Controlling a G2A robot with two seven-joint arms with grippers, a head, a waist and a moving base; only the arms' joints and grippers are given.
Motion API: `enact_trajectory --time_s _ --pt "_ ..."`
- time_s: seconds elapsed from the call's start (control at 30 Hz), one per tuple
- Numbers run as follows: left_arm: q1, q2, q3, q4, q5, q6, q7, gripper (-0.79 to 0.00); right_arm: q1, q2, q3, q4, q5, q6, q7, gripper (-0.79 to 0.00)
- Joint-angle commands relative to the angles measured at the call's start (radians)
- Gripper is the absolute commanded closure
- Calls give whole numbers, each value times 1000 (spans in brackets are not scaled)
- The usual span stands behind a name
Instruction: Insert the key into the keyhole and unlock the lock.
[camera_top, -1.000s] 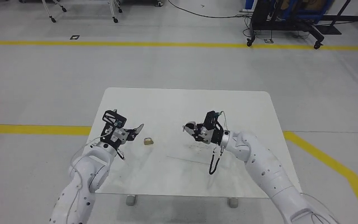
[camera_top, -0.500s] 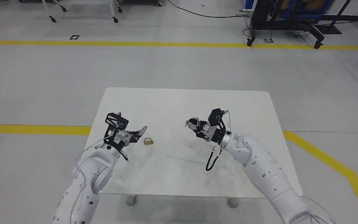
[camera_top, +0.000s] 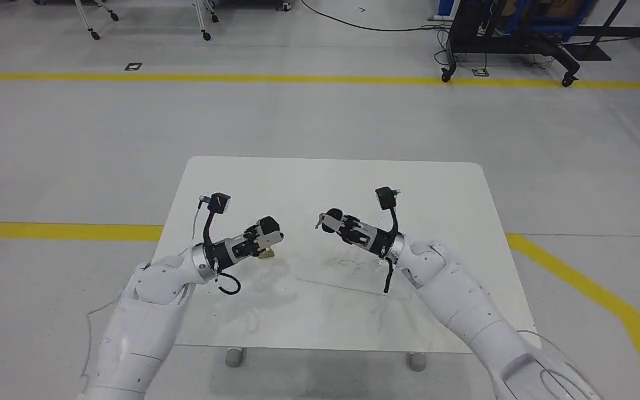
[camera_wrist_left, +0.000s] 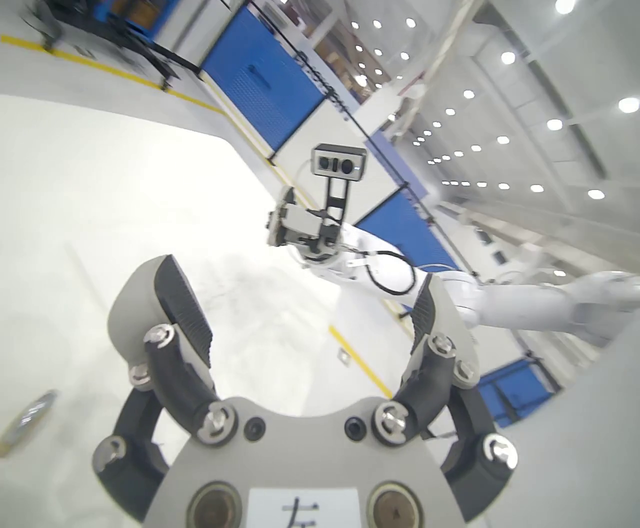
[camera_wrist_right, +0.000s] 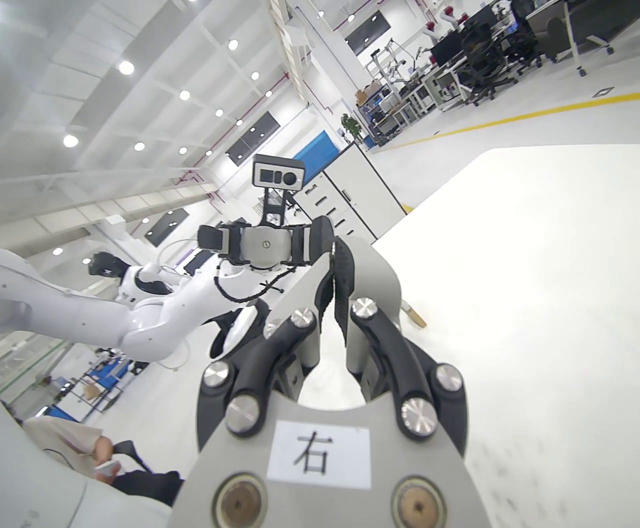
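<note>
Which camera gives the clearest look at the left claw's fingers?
The left wrist view: the left gripper is close up, ribbed pads wide apart, nothing between. The top view shows it small, from above the table. The right wrist view shows it head-on, farther off.

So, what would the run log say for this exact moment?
left gripper: open, close by brass padlock | brass padlock: lying on white table | right gripper: shut, above table's middle

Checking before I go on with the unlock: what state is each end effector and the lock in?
Left end effector: open, empty.
Right end effector: shut; what it pinches is too small to tell.
Lock: lying on the table, not gripped.
</note>
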Motion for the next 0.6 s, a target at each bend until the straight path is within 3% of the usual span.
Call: enact_trajectory --time_s 0.0,0.1,0.23,0.37,0.43,0.57 --pt "-48 -4 25 46 -76 -23 -54 -785 5 0 -10 -2 88 0 61 0" --pt "-102 -10 62 80 -32 -60 -46 -748 11 2 -13 -2 184 0 145 0" --pt "-135 -20 114 115 55 -82 2 -533 16 3 -6 1 267 0 234 0" --pt "-161 -28 151 177 50 -84 17 -413 25 -4 -11 14 318 0 304 0" --pt "-174 -30 162 197 41 -93 16 -437 32 -11 -16 25 333 0 328 0" --pt "-190 -33 186 223 14 -97 0 -391 48 -27 -27 48 351 0 360 0"
